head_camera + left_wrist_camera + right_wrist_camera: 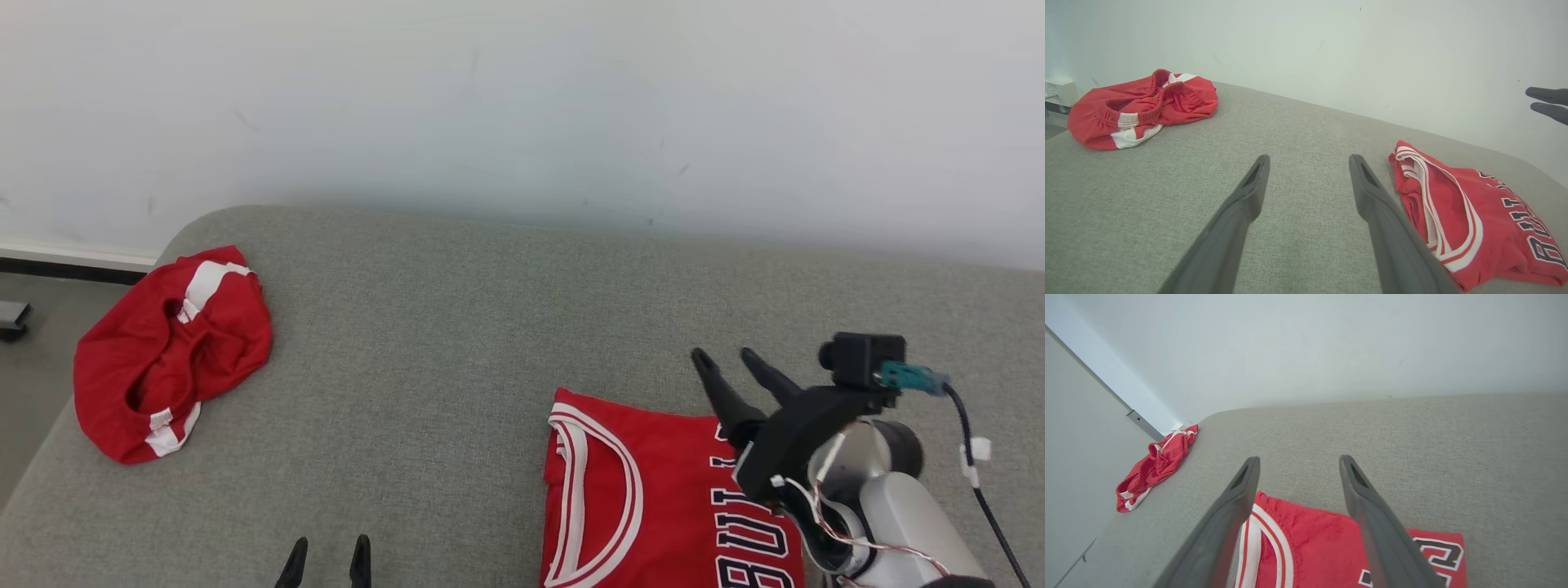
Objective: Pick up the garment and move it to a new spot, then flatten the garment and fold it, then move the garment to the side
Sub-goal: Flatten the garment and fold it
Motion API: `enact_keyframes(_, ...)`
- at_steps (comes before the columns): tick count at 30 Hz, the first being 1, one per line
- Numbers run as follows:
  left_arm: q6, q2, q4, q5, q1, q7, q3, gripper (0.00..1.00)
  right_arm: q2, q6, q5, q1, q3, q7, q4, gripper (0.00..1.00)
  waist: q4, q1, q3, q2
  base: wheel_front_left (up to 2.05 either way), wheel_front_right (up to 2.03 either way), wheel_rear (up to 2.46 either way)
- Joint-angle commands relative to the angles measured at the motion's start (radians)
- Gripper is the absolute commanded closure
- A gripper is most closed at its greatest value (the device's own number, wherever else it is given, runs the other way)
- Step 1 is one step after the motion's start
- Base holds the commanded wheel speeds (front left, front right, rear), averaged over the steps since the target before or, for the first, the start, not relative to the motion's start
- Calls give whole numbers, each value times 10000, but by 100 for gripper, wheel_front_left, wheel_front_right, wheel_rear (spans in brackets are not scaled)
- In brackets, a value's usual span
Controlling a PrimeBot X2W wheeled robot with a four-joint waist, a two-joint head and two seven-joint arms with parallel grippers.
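The garment (653, 506) is a red jersey with white trim and dark letters. It lies folded flat on the grey padded table (457, 327) at the near right, as the left wrist view (1457, 212) and the right wrist view (1306, 547) also show. My right gripper (722, 355) hovers over the jersey's far edge. Its jaws are spread wide with nothing between them (1298, 459), and its fingertips show at the right edge of the left wrist view (1533, 100). My left gripper (331, 541) is open and empty (1309, 157) above bare table, left of the jersey.
A crumpled pair of red shorts (171, 351) with white stripes lies near the table's rounded far left corner (1139, 108) (1155, 469). A pale wall (522, 98) runs along the table's far edge. Floor (33, 367) lies beyond the left edge.
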Motion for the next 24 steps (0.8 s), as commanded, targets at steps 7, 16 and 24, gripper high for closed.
enact_keyframes(7, -10, -1, -80, 132, 292, -29, 134, 0, -746, -23, -1681, 1850, -1359, -1384, -1237, 0, -286, 0, -248, 0, 0, 0, 0)
enact_keyframes(16, 0, -2, -153, 401, 11, -29, 359, 0, -1226, -23, -2771, 3594, -1716, -3185, -1842, 0, -680, 0, -361, 0, 0, 0, 0)
enact_keyframes(24, -2, -1, 24, 569, -316, -29, 762, 0, -1091, -23, -2658, 4354, -1403, -4423, -1589, 0, -1088, 0, -536, 0, 0, 0, 0)
